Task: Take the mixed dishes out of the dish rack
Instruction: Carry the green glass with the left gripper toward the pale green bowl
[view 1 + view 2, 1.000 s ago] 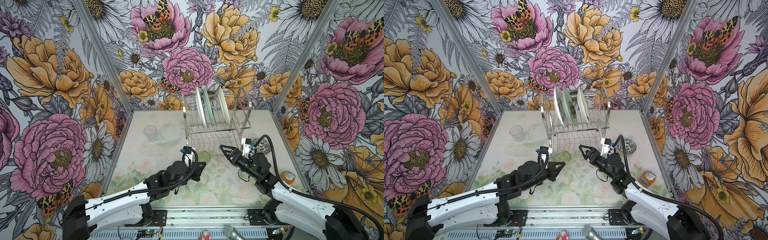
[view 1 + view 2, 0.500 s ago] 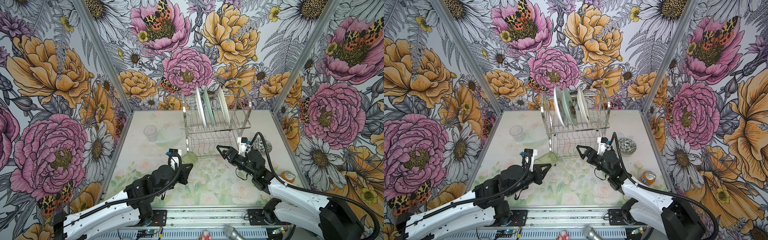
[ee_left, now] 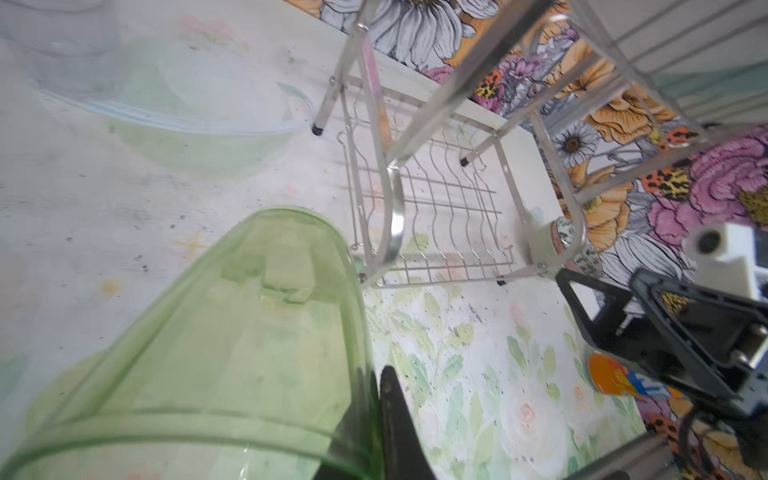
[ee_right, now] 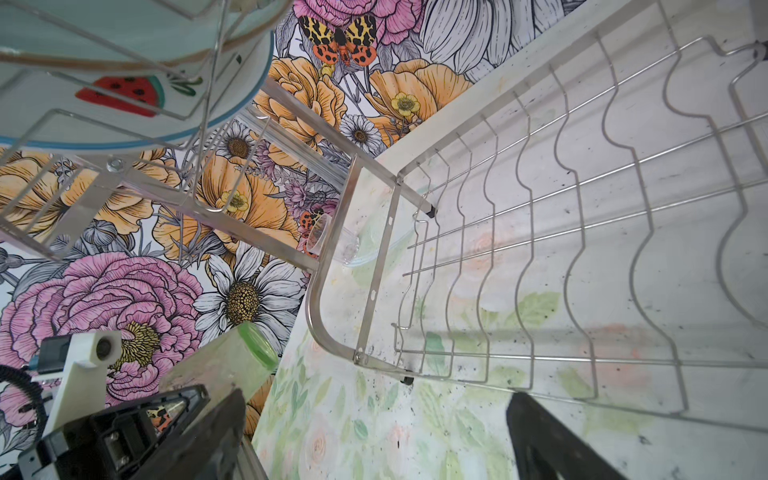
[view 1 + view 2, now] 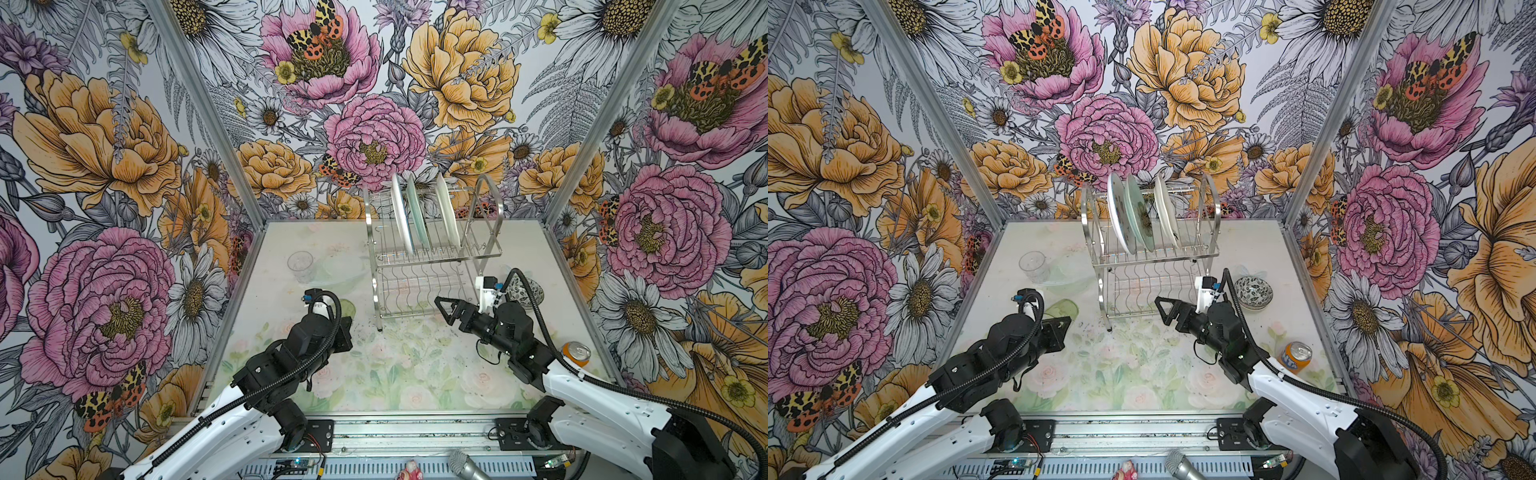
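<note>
We find three plates (image 5: 1133, 220) upright in the upper shelf of the dish rack (image 5: 1154, 257). Left of the rack's front foot, the left gripper (image 5: 1061, 322) pinches the green tumbler (image 5: 1064, 308) by its wall, tilted. The right gripper (image 5: 1165, 309), jaws spread and empty, sits just before the rack's lower shelf.

Plenty of open table (image 5: 395, 374) in front of the dish rack (image 5: 478, 249), straight down the middle. Its lower shelf (image 5: 419, 291) is bare from the front; plates (image 5: 420, 216) fill the top. Left side's crowded: clear tumbler (image 5: 300, 266), pale green bowl (image 5: 338, 271), green tumbler (image 5: 348, 308). Right: patterned bowl (image 5: 528, 291), can (image 5: 576, 354).
</note>
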### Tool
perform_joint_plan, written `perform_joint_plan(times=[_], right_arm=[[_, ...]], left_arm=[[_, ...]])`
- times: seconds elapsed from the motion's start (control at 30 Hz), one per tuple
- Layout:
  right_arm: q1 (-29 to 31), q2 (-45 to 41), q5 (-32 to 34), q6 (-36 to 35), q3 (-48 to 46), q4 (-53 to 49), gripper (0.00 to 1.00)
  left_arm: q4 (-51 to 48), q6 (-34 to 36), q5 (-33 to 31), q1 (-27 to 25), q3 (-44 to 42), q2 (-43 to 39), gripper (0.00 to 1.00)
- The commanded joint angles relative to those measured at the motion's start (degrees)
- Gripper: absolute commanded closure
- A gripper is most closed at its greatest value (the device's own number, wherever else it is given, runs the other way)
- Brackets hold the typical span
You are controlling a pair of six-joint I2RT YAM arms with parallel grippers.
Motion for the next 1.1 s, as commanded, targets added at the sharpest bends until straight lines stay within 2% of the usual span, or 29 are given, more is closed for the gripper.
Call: perform_joint_plan(times=[0.0,0.13,0.47,0.53,0.8,1.07], right_arm=[[0.5,-3.3,1.1,-6.5,0.9,-1.1,0.01],[0.5,-6.5,1.2,-10.4,0.0,-1.4,0.01],[0.3,-8.8,-2.8,-17.3,-0.8,-1.5,0.01],[0.1,-9.4,-2.7,-18.4,-1.2,-1.7,0.01],[-0.2,-11.7,-1.5,-21.4,-3.2,-2.4,0.01],[-0.5,-13.2,-0.8,-22.6,-3.8,-3.6,0.01]], left_arm=[[1.0,2.4,5.6,8.9,2.3,2.3,1.0],[8.4,3.9,14.2,17.2,3.1,9.1,1.0],[12.0,11.4,17.0,21.6,16.8,36.4,1.0],[12.2,11.3,19.4,23.3,19.3,41.1,1.0],[10.5,12.9,22.2,27.7,27.6,50.6,1.0],[0.9,17.6,24.6,30.9,40.4,62.3,1.0]])
